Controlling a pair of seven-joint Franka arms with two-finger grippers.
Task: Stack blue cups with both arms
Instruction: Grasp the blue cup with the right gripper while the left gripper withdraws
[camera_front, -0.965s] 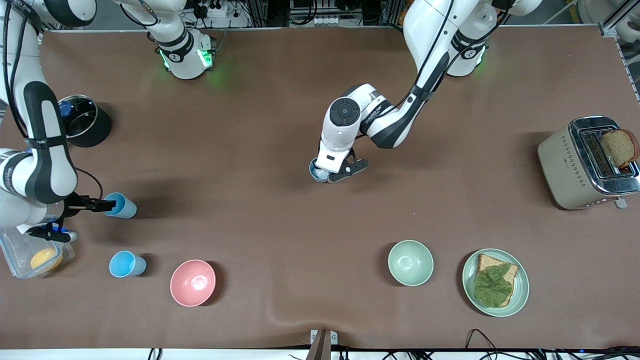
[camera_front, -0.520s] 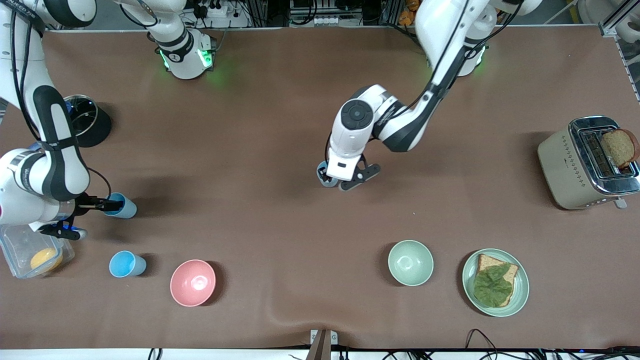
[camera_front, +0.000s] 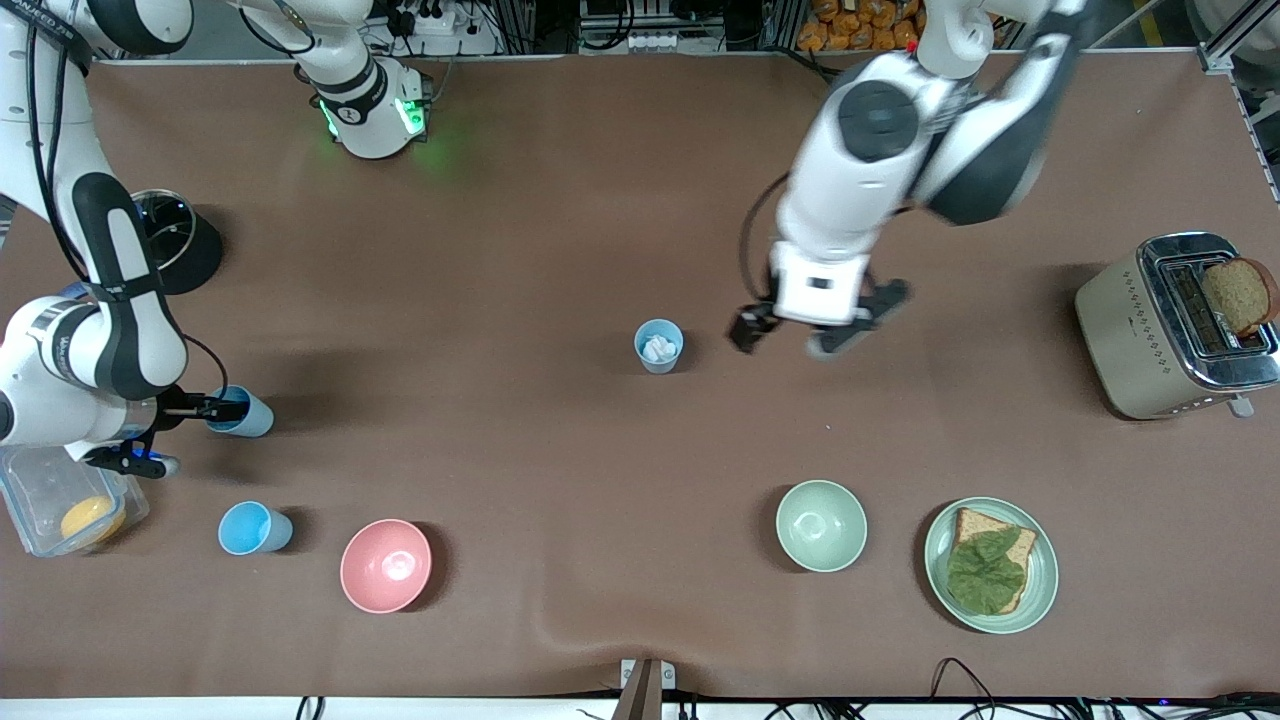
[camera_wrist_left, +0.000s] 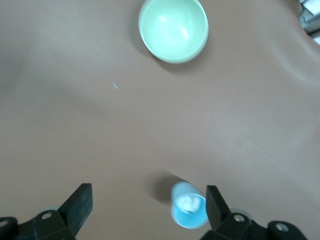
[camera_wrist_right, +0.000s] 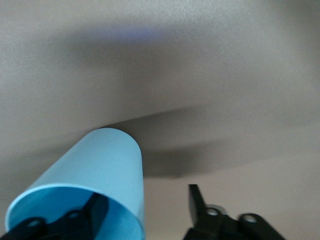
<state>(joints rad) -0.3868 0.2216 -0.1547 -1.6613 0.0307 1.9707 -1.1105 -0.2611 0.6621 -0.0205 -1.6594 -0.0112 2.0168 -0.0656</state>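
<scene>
right gripper (camera_front: 205, 408): fingers straddling the rim of a sky-blue cup (camera_front: 242, 411), farther than the pink bowl (camera_front: 386, 565)
left gripper (camera_front: 815, 328): spread, empty
grey-blue cup (camera_front: 658, 346): mid-table
tip: pinch the wall squarely before lifting

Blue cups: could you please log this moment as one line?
left gripper: open, over bare table beside grey-blue cup | right gripper: one finger inside sky-blue cup rim | second sky-blue cup: untouched

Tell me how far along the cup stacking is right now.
Nothing is stacked yet. The grey-blue cup stands alone mid-table, white stuff inside; the left hand hangs open beside it. The right hand has one finger inside a sky-blue cup, its wall between the fingers. The other sky-blue cup, beside the pink bowl, is untouched.
</scene>
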